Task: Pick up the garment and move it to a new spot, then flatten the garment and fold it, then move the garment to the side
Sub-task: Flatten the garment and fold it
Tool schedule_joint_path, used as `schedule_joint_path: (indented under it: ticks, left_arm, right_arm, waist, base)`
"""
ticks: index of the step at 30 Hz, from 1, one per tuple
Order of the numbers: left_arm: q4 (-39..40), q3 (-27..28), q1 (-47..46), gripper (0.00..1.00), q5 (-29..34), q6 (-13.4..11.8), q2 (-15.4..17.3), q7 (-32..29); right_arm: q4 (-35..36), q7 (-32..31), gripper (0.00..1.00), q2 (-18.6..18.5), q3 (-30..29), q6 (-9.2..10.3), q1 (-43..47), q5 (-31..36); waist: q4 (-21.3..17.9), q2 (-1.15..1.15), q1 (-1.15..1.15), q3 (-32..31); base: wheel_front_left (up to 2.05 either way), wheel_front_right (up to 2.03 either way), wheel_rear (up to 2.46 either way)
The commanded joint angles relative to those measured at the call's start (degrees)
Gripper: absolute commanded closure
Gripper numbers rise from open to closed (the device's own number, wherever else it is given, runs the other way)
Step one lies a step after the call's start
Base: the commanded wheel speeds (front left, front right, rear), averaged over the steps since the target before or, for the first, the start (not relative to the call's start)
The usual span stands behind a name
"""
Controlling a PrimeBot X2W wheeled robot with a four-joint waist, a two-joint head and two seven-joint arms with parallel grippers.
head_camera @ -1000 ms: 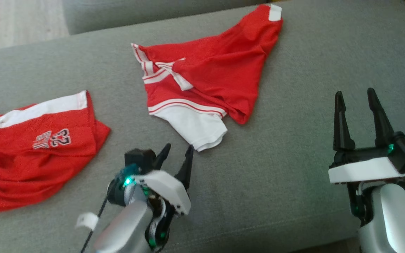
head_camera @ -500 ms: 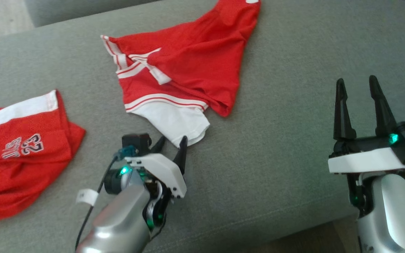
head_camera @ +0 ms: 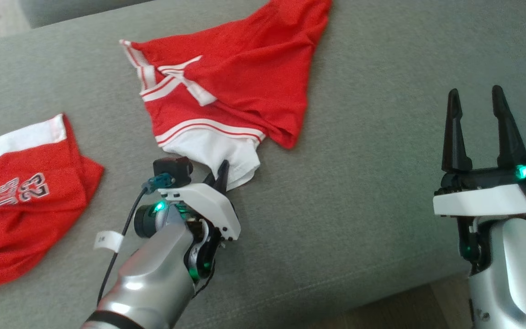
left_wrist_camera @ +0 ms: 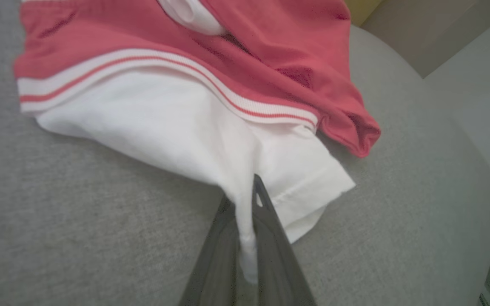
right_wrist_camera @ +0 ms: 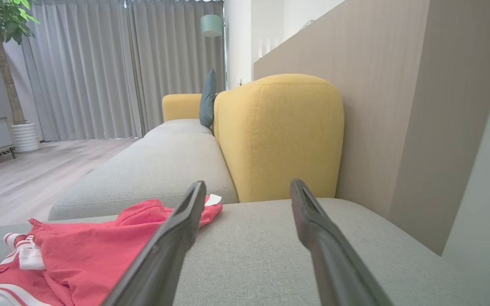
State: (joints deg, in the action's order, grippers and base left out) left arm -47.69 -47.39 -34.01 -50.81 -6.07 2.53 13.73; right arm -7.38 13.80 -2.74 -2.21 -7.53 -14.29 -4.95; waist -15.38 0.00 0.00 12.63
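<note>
A crumpled red garment [head_camera: 240, 77] with white stripes and a white sleeve [head_camera: 213, 153] lies on the grey sofa seat [head_camera: 372, 151]. My left gripper [head_camera: 219, 176] is shut on the near edge of that white sleeve [left_wrist_camera: 194, 127]; a fold of white cloth is pinched between its fingers [left_wrist_camera: 270, 221] in the left wrist view. My right gripper [head_camera: 477, 114] hovers open over bare cushion at the right, well clear of the garment [right_wrist_camera: 100, 250], its fingers [right_wrist_camera: 172, 238] wide apart.
A second red garment [head_camera: 21, 201] with a white band and number print lies at the left edge. The seat's front edge runs along the bottom right. A yellow armrest [right_wrist_camera: 279, 136] stands behind the seat, with another grey cushion [right_wrist_camera: 151, 170] beyond.
The head camera shifted, sliding the scene left and up. My left gripper advanced to the white sleeve and went from open to shut on its edge. The right gripper stayed open.
</note>
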Motion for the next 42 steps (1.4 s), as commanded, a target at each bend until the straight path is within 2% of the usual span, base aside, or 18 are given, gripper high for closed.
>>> schedule_joint_path:
  ticks: [1,4,7,11,16,23,31,42]
  left_arm:
    - [1.8,1.6,-1.7,1.0,-0.3,-0.1,0.3,0.8]
    - [4.0,2.5,-1.3,1.0,0.0,-0.7,0.3,1.2]
    - [9.1,5.5,0.1,1.0,3.2,-1.5,0.3,1.2]
    - [15.4,7.2,3.4,1.0,7.1,-1.4,0.3,1.3]
    - [19.0,4.4,6.0,1.0,9.0,-0.6,0.3,1.3]
    - [20.3,-1.7,5.7,1.0,8.0,-0.2,0.3,1.3]
    - [21.6,-6.7,3.8,1.0,6.0,-1.2,0.3,1.3]
    - [23.4,-8.9,1.7,1.0,4.5,-2.1,0.3,1.3]
  right_arm:
    - [2.0,0.6,0.0,-0.1,1.2,0.04,-1.7,0.3]
    - [1.5,0.3,0.0,-0.1,1.0,0.04,-1.9,0.7]
    - [0.9,-0.2,0.0,-0.1,1.4,0.04,-2.3,1.1]
    - [-0.6,-1.5,0.0,-0.1,3.0,0.04,-3.8,2.1]
    - [-4.9,-4.7,0.0,-0.1,8.0,0.04,-8.1,4.4]
    - [-16.9,-9.3,0.0,-0.1,13.6,0.04,-16.7,8.4]
    - [-29.8,-11.0,0.0,-0.1,20.6,0.04,-24.1,10.0]
    - [-41.6,-12.3,0.0,-0.1,26.3,0.04,-30.6,9.0]
  waist:
    - [1.2,0.0,0.0,-0.7]
    - [3.7,0.0,0.0,-1.8]
    - [6.6,0.0,0.0,-2.8]
    - [10.8,0.0,0.0,-3.7]
    - [15.4,0.0,0.0,-3.8]
    - [20.3,0.0,0.0,-2.2]
    - [23.5,0.0,0.0,-0.3]
    - [25.3,0.0,0.0,2.7]
  base:
    - [0.0,0.0,0.0]
    - [0.0,0.0,0.0]
    - [0.0,0.0,0.0]
    - [0.0,0.0,0.0]
    - [0.0,0.0,0.0]
    - [0.0,0.0,0.0]
    - [0.0,0.0,0.0]
    - [0.0,0.0,0.0]
